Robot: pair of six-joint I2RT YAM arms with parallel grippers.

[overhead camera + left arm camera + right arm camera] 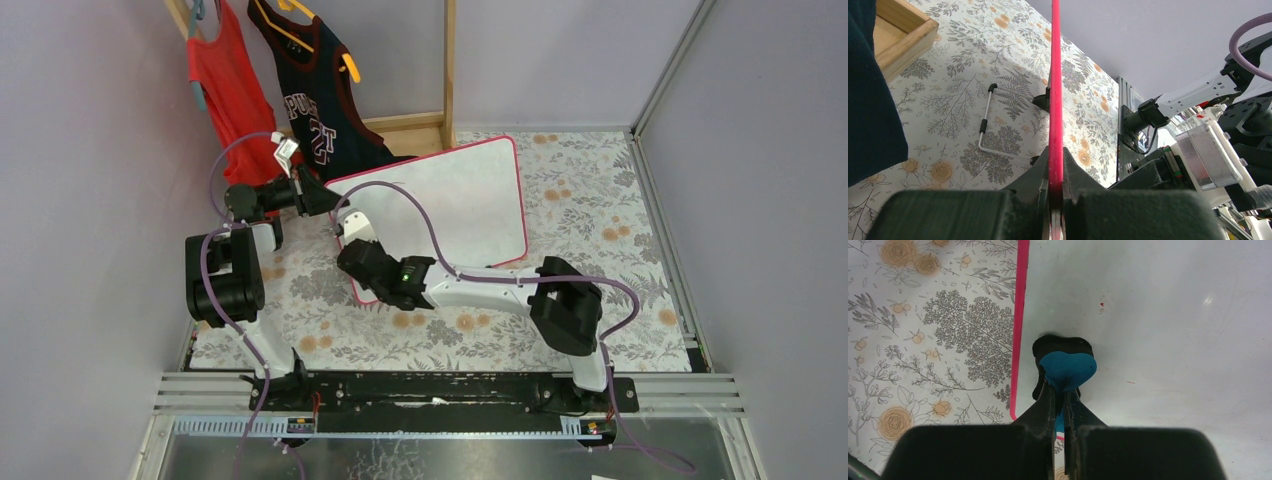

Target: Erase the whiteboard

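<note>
Right claw [1060, 394]: closed tight on a small black felt eraser with blue top [1067, 369], pressed to the rectangular whiteboard with thin pink-red frame [1158, 340] near its left rim. The whiteboard sits far-centre on the floral-patterned surface [600, 220]. The left claw [1055, 167] pinches its frame edge.

Risks:
- A stroke overruns the rim.
- Pressure pries the board from that thin pinch.
- The faint red specks [1102, 304] go missed.

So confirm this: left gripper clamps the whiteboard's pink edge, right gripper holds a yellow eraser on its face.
Not yellow: the right wrist view shows the eraser in the right gripper is blue and black. The left gripper does clamp the pink edge of the whiteboard.
</note>
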